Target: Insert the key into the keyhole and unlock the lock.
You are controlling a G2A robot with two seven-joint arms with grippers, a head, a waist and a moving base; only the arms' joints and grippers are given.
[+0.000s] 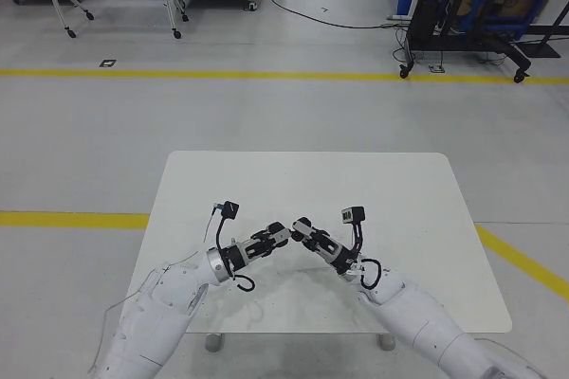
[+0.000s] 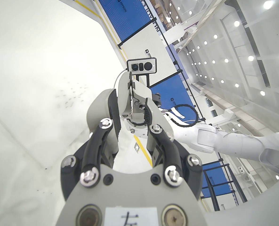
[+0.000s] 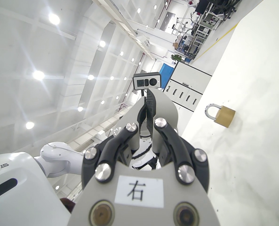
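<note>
The left jaws stand apart; the right jaws, pressed together, are just at their tips. The lock, brass with a closed silver shackle, lies on the table, beside the right jaws and not touching them.

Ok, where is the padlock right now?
In the right wrist view, the padlock lies on the white table, apart from the right gripper and not held.

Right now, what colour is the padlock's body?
The padlock body is brass gold; right wrist view shows it best.
</note>
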